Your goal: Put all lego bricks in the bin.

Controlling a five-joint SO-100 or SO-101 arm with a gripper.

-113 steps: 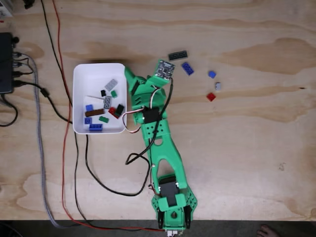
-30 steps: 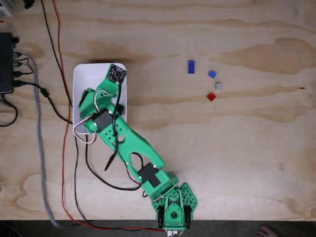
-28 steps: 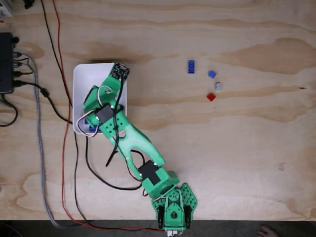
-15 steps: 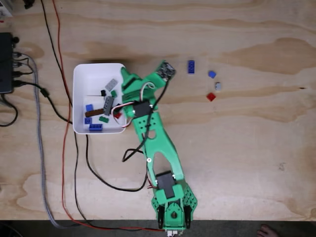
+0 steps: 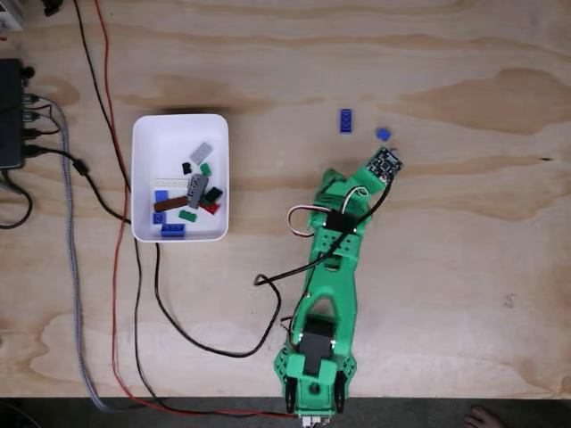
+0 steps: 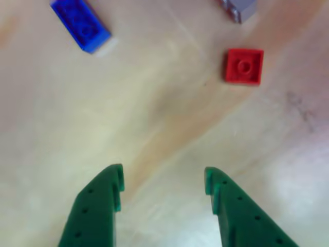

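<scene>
In the fixed view, the bin (image 5: 143,169) sat left on the counter (image 5: 464,267), bricks (image 5: 187,201) inside; two loose bricks (image 5: 345,120) lay well right, perhaps more under the arm (image 5: 332,267).

The green arm (image 5: 326,276) reaches up and right in the fixed view, its claw (image 6: 163,180) partly open and empty.

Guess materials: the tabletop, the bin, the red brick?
Tabletop: unfinished plywood by the look, swirling grain, matte. Bin: white plastic, smooth, rounded moulded corners. Red brick: glossy moulded plastic, hollow underside facing up. Open gripper fingers: green plastic, probably 3D-printed.
</scene>
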